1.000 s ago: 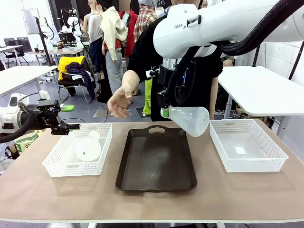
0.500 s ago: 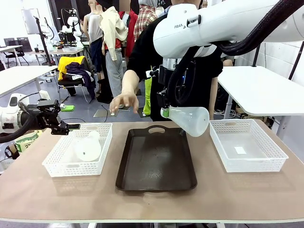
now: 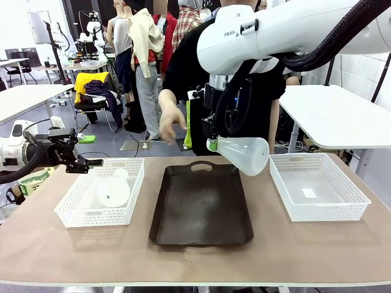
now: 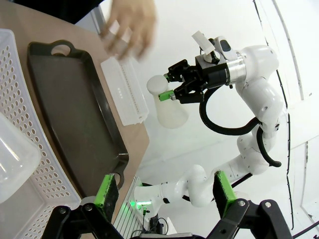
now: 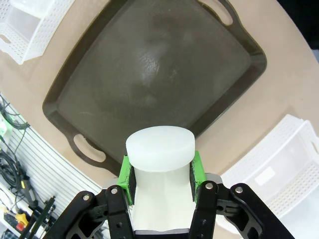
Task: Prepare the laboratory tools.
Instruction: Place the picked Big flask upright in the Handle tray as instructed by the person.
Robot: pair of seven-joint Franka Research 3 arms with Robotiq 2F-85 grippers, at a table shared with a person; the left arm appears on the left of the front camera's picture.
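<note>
Your right end effector [image 5: 160,173] pinches the translucent white plastic conical flask [image 3: 247,154] by its neck, held sideways above the dark brown rectangular tray [image 3: 201,213]. Your left end effector [image 4: 164,191] hangs spread near the white mesh basket [image 3: 70,212], where the second flask [image 3: 113,190] lies.

This looks like a robotics research lab. A white Franka arm [image 3: 263,30] trailing thick black cable reaches over a brown-topped table [image 3: 195,262]. Plain white worktables [image 3: 342,116] stand about on a grey floor. An office chair [image 3: 85,105] is heaped with clothes, and a translucent conical flask [image 3: 244,154] is in the arm's gripper.
</note>
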